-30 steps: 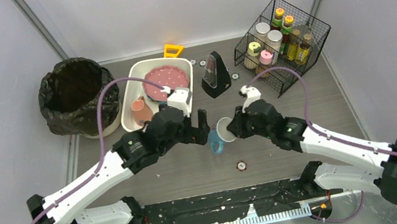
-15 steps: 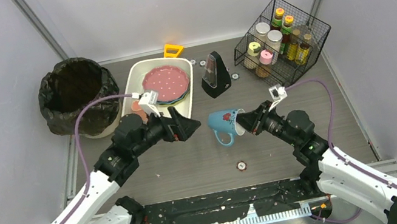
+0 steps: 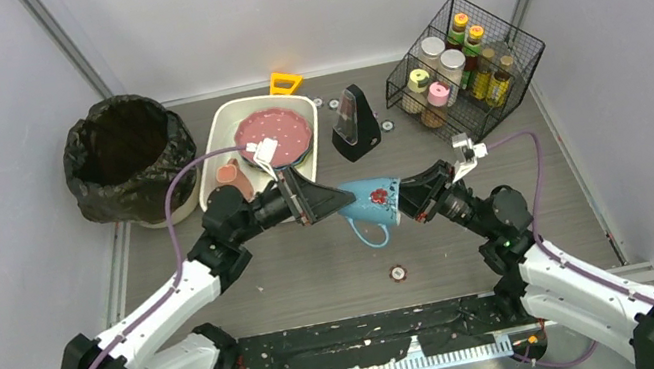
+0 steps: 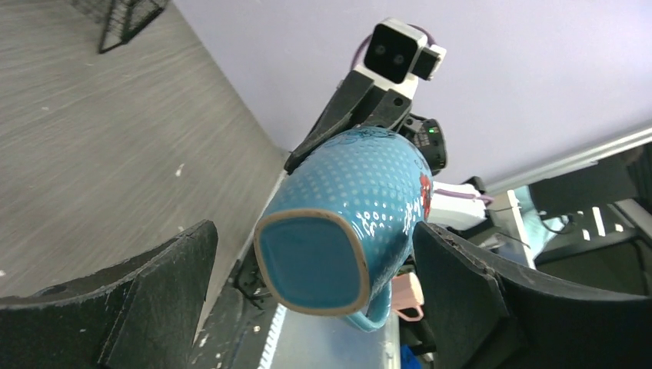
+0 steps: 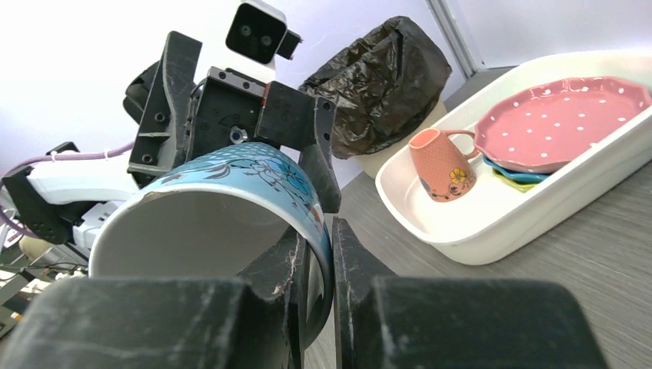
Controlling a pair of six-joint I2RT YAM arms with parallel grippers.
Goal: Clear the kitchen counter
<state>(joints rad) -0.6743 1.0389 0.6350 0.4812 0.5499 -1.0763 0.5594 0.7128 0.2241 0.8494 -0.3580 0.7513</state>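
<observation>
The bench (image 3: 319,277) spreads under both arms, with the mug (image 3: 372,202) on its side in the air above its middle; the right tool (image 3: 404,199) pinches the mug's rim; the left tool (image 3: 336,201) gapes wide around its base; this looks like a handover, so the left should close squarely on the body before the right lets go, then make for the tub (image 3: 211,169).

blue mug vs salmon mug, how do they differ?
Colour: the blue mug is teal with white dots; the salmon mug is orange-pink with a flower.
Support: the blue mug hangs in the air, rim pinched by the right gripper; the salmon mug sits in the white tub.
Pose: the blue mug is on its side, base toward the open left gripper; the salmon mug stands on end.
Both have a handle.
</observation>
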